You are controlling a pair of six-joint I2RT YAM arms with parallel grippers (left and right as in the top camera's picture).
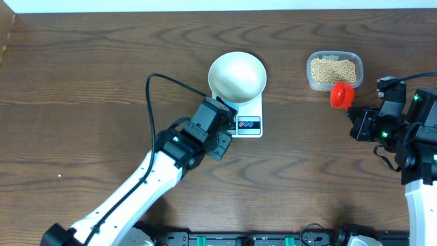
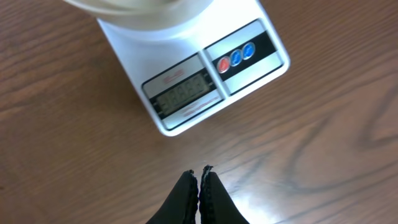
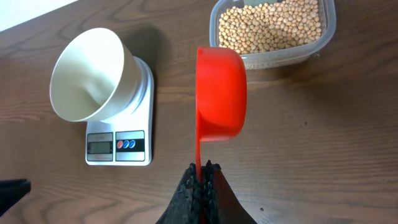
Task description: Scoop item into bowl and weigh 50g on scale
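Observation:
The white bowl (image 1: 237, 75) stands empty on the white scale (image 1: 248, 121), whose grey display (image 2: 182, 93) and red and blue buttons (image 2: 236, 58) face my left gripper (image 2: 200, 170). That gripper is shut with nothing in it, just in front of the scale over the wood. The tan beans (image 1: 333, 69) fill a clear plastic tub (image 3: 329, 31) at the back right. My right gripper (image 3: 205, 165) is shut on the thin handle of a red scoop (image 3: 221, 93), held on its side just in front of the tub. The scoop (image 1: 342, 95) looks empty.
The brown wooden table (image 1: 89, 89) has its far edge along the top of the overhead view. The left arm (image 1: 157, 171) reaches in diagonally from the bottom left, with a black cable (image 1: 153, 82) looping above it. The right arm (image 1: 416, 137) stands at the right edge.

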